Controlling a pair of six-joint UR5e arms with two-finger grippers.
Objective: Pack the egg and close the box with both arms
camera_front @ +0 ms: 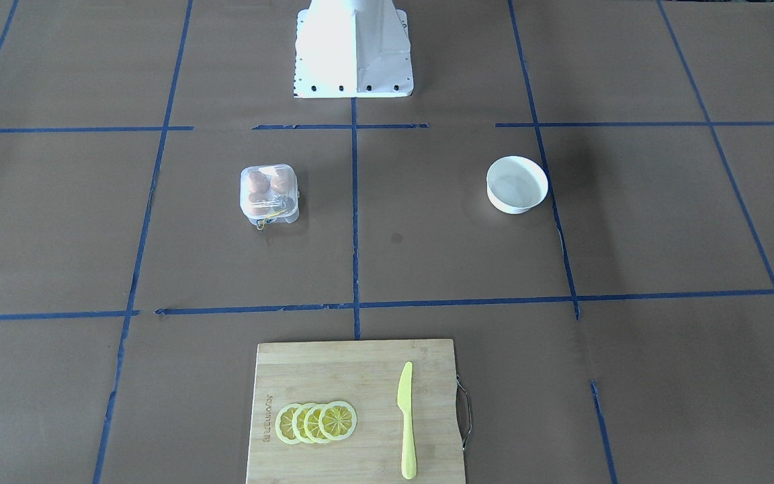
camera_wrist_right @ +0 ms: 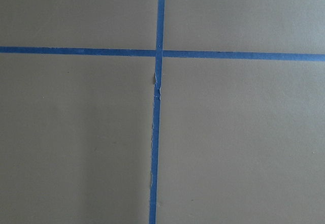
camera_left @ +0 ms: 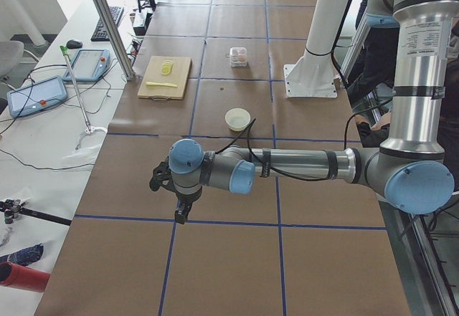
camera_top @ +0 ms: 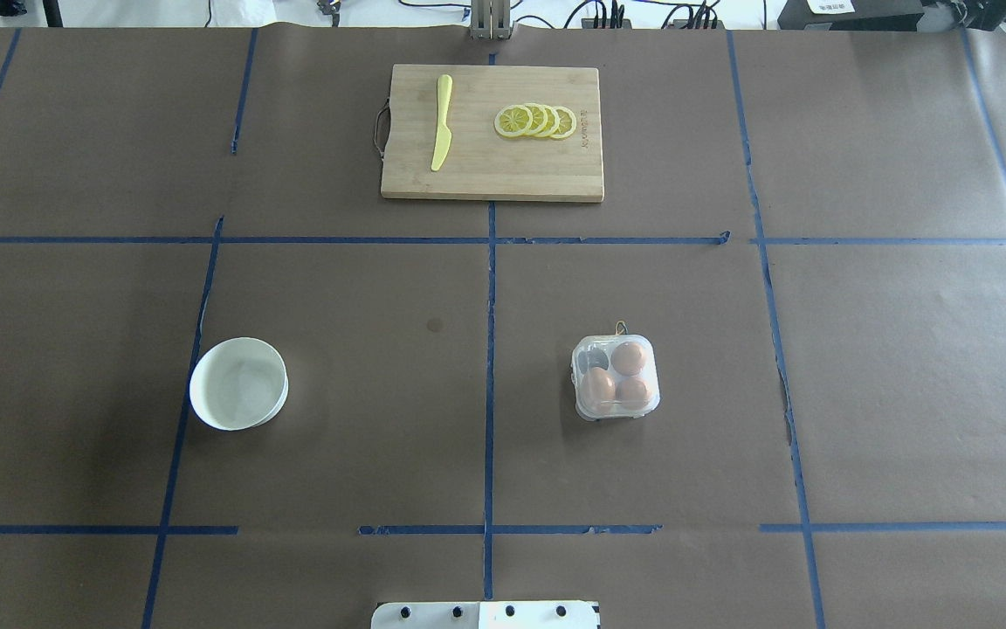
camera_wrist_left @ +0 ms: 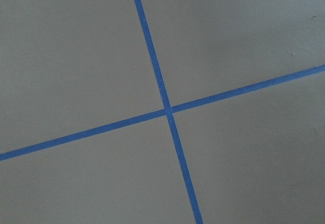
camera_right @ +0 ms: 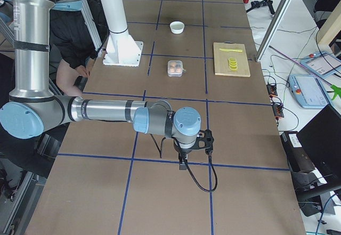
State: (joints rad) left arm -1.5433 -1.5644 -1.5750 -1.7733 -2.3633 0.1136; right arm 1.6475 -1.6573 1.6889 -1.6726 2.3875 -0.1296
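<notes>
The box (camera_top: pixel 615 377), a small clear carton, sits on the table to the right of centre, with its lid down over the cells. Three orange-brown eggs lie inside it, one of them at the far right cell (camera_top: pixel 629 357). The fourth cell looks dark. The box also shows in the front-facing view (camera_front: pixel 270 194). My left gripper (camera_left: pixel 179 216) hangs high over bare table far from the box, seen only in the exterior left view. My right gripper (camera_right: pixel 183 163) does the same in the exterior right view. I cannot tell whether either is open or shut.
A round white bowl (camera_top: pixel 238 383) stands left of centre. A wooden cutting board (camera_top: pixel 485 175) at the far edge holds a yellow knife (camera_top: pixel 442 122) and lemon slices (camera_top: pixel 536 120). The white pedestal (camera_front: pixel 353 54) stands at the robot's side. Both wrist views show only blue tape lines.
</notes>
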